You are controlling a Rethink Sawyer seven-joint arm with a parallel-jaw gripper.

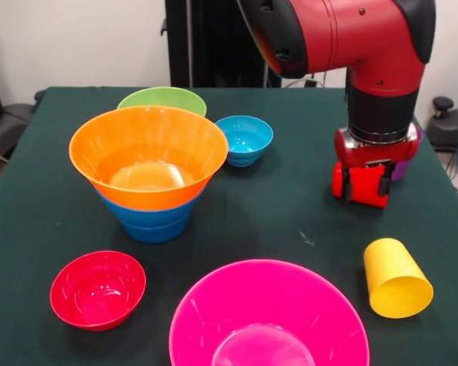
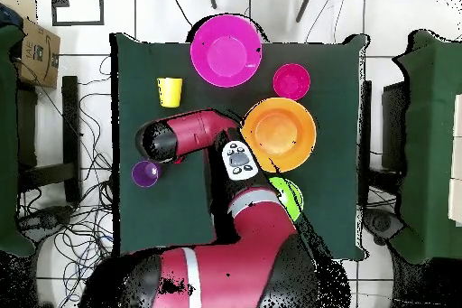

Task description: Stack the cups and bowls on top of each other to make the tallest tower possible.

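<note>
The tower (image 1: pixel 149 156) is an orange bowl (image 2: pixel 278 133) nested on blue bowls (image 1: pixel 151 221) at the left middle. Loose on the table are a pink bowl (image 1: pixel 269 320), a small red bowl (image 1: pixel 98 290), a green bowl (image 1: pixel 162 99) and a light-blue bowl (image 1: pixel 244 139). A yellow cup (image 1: pixel 395 278) lies on its side at the right front. My gripper (image 1: pixel 362 183) is down at the table on the right, open at a red cup (image 1: pixel 364 192). A purple cup (image 1: pixel 404 166) stands just behind it. The arm hides the gripper in the overhead view.
The table (image 1: pixel 275 221) has a dark green cloth. In the overhead view the pink bowl (image 2: pixel 226 49), red bowl (image 2: pixel 291 81), yellow cup (image 2: pixel 169 91) and purple cup (image 2: pixel 144 173) show; the arm half covers the green bowl (image 2: pixel 289 198).
</note>
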